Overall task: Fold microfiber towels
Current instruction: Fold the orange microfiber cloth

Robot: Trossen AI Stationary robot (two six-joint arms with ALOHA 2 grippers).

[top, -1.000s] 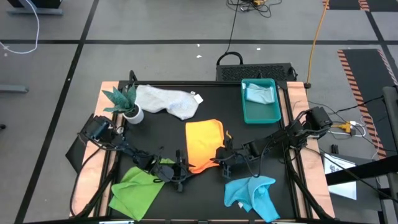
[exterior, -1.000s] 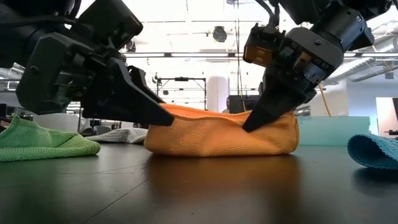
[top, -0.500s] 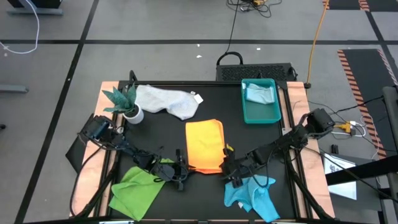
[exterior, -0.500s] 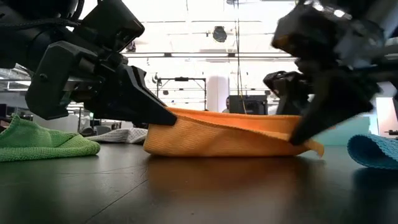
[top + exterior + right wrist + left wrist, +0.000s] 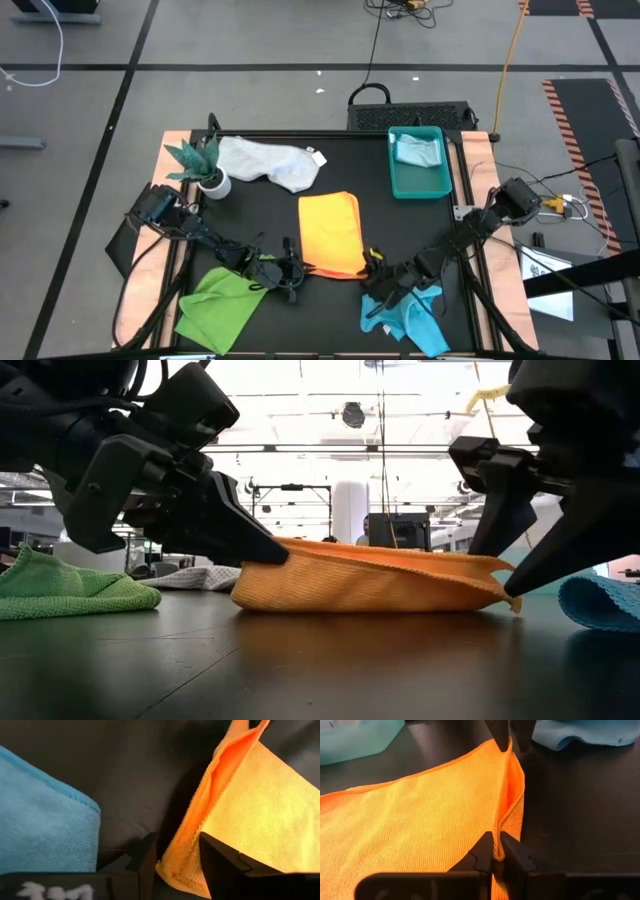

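The orange towel point(image 5: 330, 235) lies folded mid-table, its underside on the black top. My left gripper point(image 5: 297, 277) is shut on its near left corner. My right gripper point(image 5: 378, 283) stands open at the near right corner point(image 5: 505, 598), one finger on each side of it in the right wrist view. A green towel point(image 5: 225, 305) lies near left and a turquoise towel point(image 5: 410, 315) near right. A white-grey towel point(image 5: 270, 162) lies at the back. A pale blue towel point(image 5: 418, 150) sits in the tray. My left gripper pinches the orange towel's near edge at its left corner point(image 5: 498, 836) between its two fingers. The fingers slant down from the table's left. The pinched edge stands up a little as a ridge, and the towel's lower part point(image 5: 340, 595) rests on the table. My right gripper stands around the near right corner point(image 5: 180, 870); I cannot tell whether a finger touches it.
A teal tray point(image 5: 438, 185) stands at the back right and a small potted plant point(image 5: 200, 165) at the back left. The green and turquoise towels lie close to either arm along the near edge.
My right gripper has let go of the orange towel, opened, rolled about its axis and gone toward the table's near right. The towel's right side, bunched high before, has sunk flatter, and its near right corner now sticks out.
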